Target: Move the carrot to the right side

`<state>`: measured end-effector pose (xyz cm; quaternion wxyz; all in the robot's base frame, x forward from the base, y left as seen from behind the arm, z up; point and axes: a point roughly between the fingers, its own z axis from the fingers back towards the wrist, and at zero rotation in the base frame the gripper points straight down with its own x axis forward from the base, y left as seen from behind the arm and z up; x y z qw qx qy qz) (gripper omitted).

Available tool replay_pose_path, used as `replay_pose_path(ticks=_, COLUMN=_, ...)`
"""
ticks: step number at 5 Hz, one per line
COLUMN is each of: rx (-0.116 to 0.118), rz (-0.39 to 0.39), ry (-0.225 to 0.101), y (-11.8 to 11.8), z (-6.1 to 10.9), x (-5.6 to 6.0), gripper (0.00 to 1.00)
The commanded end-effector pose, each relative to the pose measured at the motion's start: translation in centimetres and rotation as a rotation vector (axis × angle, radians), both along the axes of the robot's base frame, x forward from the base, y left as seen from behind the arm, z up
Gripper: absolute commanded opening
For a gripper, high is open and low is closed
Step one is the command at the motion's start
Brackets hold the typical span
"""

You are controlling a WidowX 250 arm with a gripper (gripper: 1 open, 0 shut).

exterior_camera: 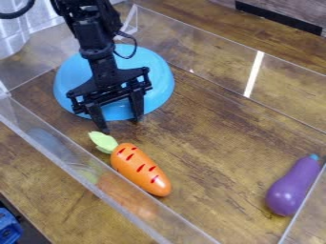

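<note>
The orange carrot [139, 166] with dark-red stripes and a yellow-green tip lies on the wooden floor of the clear bin, tip pointing up-left. My black gripper [116, 118] hangs above and behind it, over the front edge of a blue bowl, fingers spread open with nothing between them. It stands a short way above and behind the carrot's leafy tip, not touching it.
An upturned blue bowl [152, 70] sits at the back left under the arm. A purple eggplant [292, 186] lies at the right edge. Clear plastic walls [57, 148] ring the wooden floor; bare wood lies between carrot and eggplant.
</note>
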<state>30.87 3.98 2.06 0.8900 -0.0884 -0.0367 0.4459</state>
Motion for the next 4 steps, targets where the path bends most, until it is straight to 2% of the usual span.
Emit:
replay_pose_path(ticks=1, rx=0.016, rz=-0.025, ry=-0.027, y=-1.4, z=0.5, x=-0.8, gripper=0.0)
replay_pose_path(ticks=2, rx=0.021, rz=-0.044, ry=-0.033, y=-2.5, z=0.3, x=-1.6, gripper=0.0)
replay_pose_path(ticks=3, rx=0.024, rz=-0.083, ry=-0.038, y=-3.3, z=0.2, x=-1.9, gripper=0.0)
replay_pose_path(ticks=4, rx=0.026, rz=-0.12, ry=-0.041, y=-4.2, z=0.1, x=-2.0, gripper=1.0)
